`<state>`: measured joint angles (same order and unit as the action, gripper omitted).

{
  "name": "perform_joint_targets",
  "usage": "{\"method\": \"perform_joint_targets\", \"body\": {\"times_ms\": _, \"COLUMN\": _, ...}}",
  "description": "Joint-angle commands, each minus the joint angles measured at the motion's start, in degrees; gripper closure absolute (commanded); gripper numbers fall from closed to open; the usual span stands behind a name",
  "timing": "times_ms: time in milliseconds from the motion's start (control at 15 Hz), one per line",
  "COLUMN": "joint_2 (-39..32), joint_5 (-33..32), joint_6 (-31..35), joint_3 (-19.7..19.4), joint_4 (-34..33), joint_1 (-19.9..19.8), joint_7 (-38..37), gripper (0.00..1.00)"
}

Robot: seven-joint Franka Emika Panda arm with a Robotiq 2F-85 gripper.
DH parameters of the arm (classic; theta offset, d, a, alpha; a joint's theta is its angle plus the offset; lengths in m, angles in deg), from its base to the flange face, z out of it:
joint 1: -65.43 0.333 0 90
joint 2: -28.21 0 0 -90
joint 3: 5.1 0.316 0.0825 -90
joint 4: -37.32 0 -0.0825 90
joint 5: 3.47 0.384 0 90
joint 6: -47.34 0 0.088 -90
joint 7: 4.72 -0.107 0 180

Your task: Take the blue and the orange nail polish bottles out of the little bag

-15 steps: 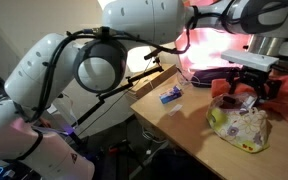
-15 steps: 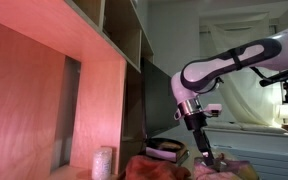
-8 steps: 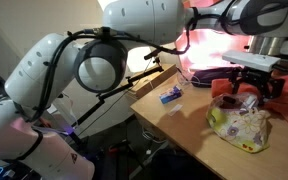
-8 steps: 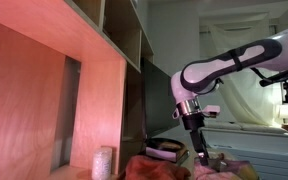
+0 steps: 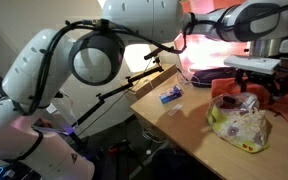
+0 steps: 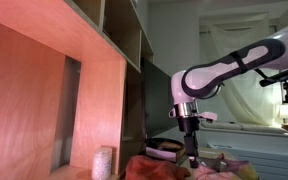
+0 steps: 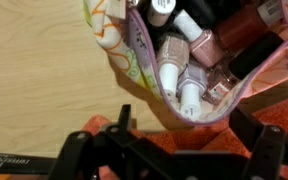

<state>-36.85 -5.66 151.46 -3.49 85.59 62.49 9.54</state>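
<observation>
Claw [image 7: 182,118] stands wide open w/ nothing held; little bag [image 7: 112,40] lies on counter [image 7: 34,70] at 12 o'clock from it, bottles [image 7: 174,70] inside running approx. 12-to-6.

Warm pink light glows behind the arm [image 5: 144,18] in an exterior view, the foreground left dim; the shelf [image 6: 44,100] shows reddish; the wrist view has the bag [image 7: 142,68] evenly lit, perhaps slightly soft

We note a light wooden table [image 5: 180,122], the little bag [image 5: 239,128] lying on it, beside an orange-red cloth [image 7: 284,112], a small blue item [image 5: 170,95] near the edge, a flat dark case [image 5: 209,74] behind.
</observation>
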Motion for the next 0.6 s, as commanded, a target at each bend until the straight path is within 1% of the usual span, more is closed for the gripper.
{"method": "perform_joint_targets", "body": {"times_ms": 0, "joint_2": 8.22, "joint_5": -2.11, "joint_6": 7.77, "joint_3": -0.71, "joint_4": 13.66, "joint_1": 0.66, "joint_7": 0.75, "gripper": 0.00}}
{"method": "perform_joint_targets", "body": {"times_ms": 133, "joint_2": 10.58, "joint_5": -2.99, "joint_6": 12.28, "joint_3": -0.47, "joint_4": 18.31, "joint_1": 0.47, "joint_7": 0.47, "gripper": 0.00}}
{"method": "perform_joint_targets", "body": {"times_ms": 533, "joint_2": 17.73, "joint_5": -3.94, "joint_6": 22.98, "joint_3": -0.53, "joint_4": 32.31, "joint_1": 0.23, "joint_7": 0.83, "gripper": 0.00}}
